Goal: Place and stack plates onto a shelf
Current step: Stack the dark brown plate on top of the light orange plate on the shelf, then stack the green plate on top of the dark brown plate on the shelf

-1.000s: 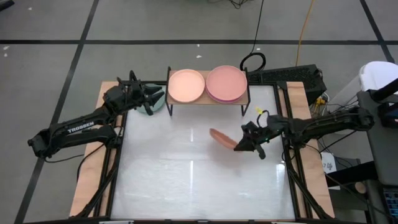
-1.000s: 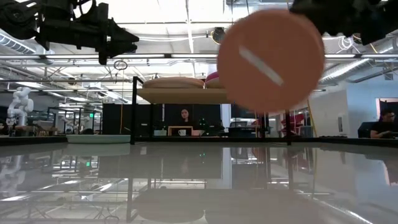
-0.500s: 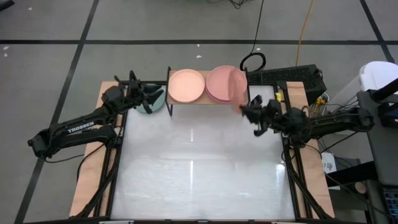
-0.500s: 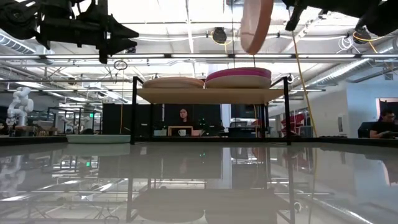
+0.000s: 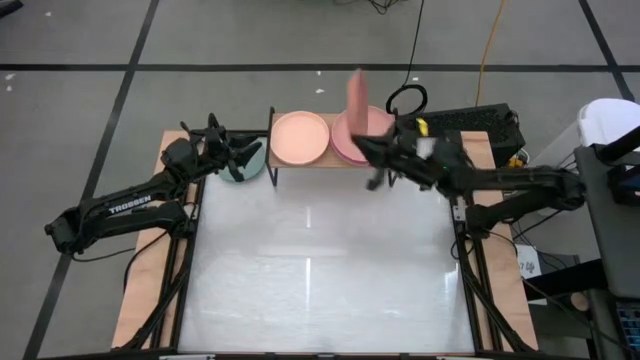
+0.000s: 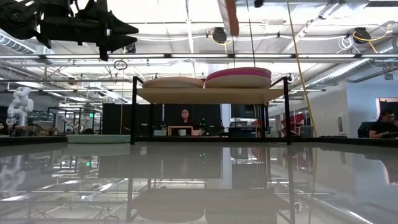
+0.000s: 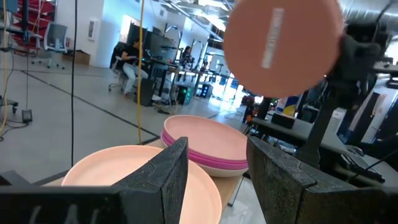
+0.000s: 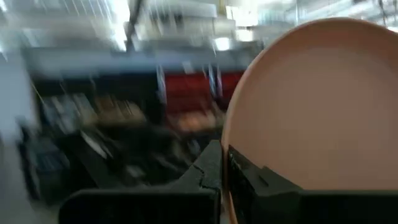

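My right gripper (image 5: 364, 146) is shut on a salmon plate (image 5: 355, 92), which stands on edge in the air over the shelf's right stack; the low view shows that plate (image 6: 231, 15) edge-on, the left wrist view shows the plate (image 7: 283, 46) face-on. The shelf (image 6: 211, 95) carries a peach plate (image 5: 299, 138) on the left and a pink-and-magenta stack (image 5: 372, 140) on the right. My left gripper (image 5: 246, 154) is open and hovers left of the shelf, above a teal plate (image 6: 99, 139) that lies flat on the table. My right gripper pinches the salmon plate's rim (image 8: 227, 146) between its two fingers (image 8: 208, 171), one on each face. It reaches in from the table's right side. The plate is lifted clear and stands on edge, above the right stack and apart from it.
The shelf stands at the table's far edge on thin black legs (image 6: 133, 112). The white tabletop (image 5: 320, 270) stretches in front of it. Cables and a black box (image 5: 470, 120) lie behind the table's far right corner. People sit in the room beyond.
My right gripper has carried the salmon plate from mid-table, right of centre, toward the far edge and up, to over the shelf's right stack. The plate has turned from facing the low camera to edge-on to it.
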You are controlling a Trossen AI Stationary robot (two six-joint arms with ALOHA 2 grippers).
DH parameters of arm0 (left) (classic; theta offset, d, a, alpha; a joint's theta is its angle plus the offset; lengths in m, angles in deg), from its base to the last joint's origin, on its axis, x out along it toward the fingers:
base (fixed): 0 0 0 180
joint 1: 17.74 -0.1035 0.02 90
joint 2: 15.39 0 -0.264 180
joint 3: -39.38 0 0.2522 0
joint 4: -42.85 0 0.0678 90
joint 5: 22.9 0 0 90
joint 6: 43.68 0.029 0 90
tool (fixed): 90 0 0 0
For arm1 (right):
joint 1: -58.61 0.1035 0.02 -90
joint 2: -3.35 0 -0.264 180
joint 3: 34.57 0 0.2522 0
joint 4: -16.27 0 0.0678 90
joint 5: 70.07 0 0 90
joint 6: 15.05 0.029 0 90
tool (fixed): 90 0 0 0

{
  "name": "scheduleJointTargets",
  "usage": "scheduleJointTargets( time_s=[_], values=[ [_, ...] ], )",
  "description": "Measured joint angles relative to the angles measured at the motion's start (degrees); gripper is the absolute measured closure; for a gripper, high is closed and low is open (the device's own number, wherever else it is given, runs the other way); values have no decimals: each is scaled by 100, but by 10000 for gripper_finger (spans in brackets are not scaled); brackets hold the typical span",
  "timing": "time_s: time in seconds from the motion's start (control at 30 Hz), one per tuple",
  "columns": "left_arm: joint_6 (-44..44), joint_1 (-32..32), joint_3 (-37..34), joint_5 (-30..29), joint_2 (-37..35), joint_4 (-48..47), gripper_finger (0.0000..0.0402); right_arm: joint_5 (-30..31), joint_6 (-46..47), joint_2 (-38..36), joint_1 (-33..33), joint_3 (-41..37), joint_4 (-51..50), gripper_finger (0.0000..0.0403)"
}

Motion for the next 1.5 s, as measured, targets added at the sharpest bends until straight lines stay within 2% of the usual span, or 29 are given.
scheduleJointTargets(
  time_s=[0.07, 0.17, 0.23, 0.33, 0.43, 0.5, 0.7, 0.87, 1.2, 1.33, 1.5],
  values=[
    [-1, 0, 0, 0, 0, 0, 234, 1, -181, 331, -176, 726, -1033, 403],
    [-1, 1, 0, 2, 0, 0, 234, -201, -339, 850, -440, 1636, -2014, 403],
    [-1, -1, 0, 0, 0, 0, 234, -802, -550, 1202, -604, 2067, -2243, 403],
    [-1, 0, 0, 0, 0, 51, 234, -1681, -739, 1669, -743, 2407, -1998, 403],
    [-1, -1, 0, 2, 0, 92, 234, -1804, -767, 2049, -785, 2470, -1204, 403],
    [-1, 1, 0, 5, 0, 90, 234, -1803, -844, 2202, -847, 2471, -1056, 403],
    [-1, -1, 0, 7, 0, 90, 234, -1862, -720, 2670, -1114, 2472, -1706, 403],
    [-1, -6, 0, 7, 0, 118, 234, -2404, -799, 3155, -1178, 2472, -1752, 403],
    [-1, -6, 0, 8, 0, 82, 234, -2373, -922, 3678, -1178, 2470, -1998, 401],
    [-1, -6, 0, 17, 0, 79, 234, -2375, -934, 3677, -1178, 2470, -2007, 381],
    [-13, -6, 0, 23, 0, 55, 234, -2384, -907, 3676, -1178, 2470, -2066, 337]
  ],
)
